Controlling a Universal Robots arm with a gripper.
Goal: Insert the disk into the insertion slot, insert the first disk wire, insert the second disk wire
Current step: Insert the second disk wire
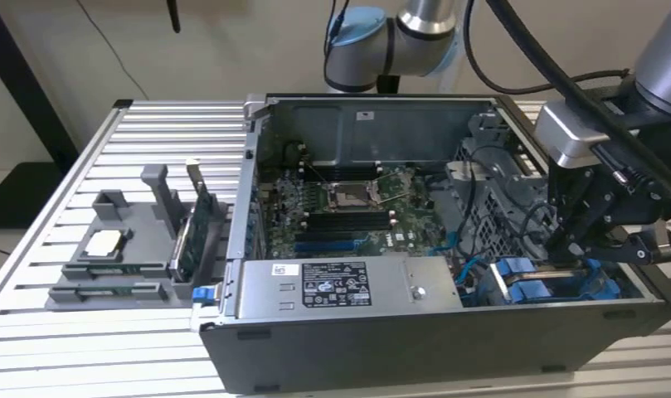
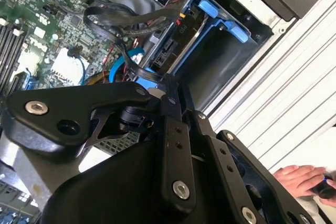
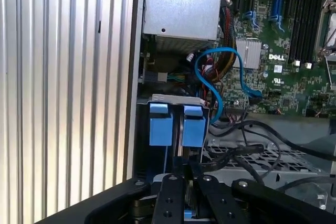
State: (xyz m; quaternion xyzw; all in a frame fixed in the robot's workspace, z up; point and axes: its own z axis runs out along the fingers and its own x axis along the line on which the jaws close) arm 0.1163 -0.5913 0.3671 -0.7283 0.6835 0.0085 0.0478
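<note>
Where the open computer case [image 1: 446, 332] lies on the slatted tabletop [image 1: 47, 332] in the exterior view, the end effector [image 1: 579, 249] reaches down into the case's near corner on the exterior view's right. It hangs just above the blue rails of the slot [image 1: 540, 286]. Left of that sits the grey power supply [image 1: 347, 286], and beyond it the motherboard [image 1: 347, 207]. A grey holder [image 1: 125, 257] stands on the tabletop just to the left of the case.

In the second wrist view, the end effector [image 2: 163, 90] points its black linkage at the slot [image 2: 210, 51], whose blue frame stands open beside the case wall. Black cables [image 2: 121, 19] cross just beside it. A hand [image 2: 302, 179] holds a dark object in the corner.

In the first wrist view, the end effector [image 3: 186, 174] has its fingers drawn close together at a black cable [image 3: 231, 156]; I cannot tell whether they clamp it. Just beyond stand the two blue tabs of the disk [image 3: 176, 124] in the slot. A blue cable [image 3: 231, 72] loops above them.
</note>
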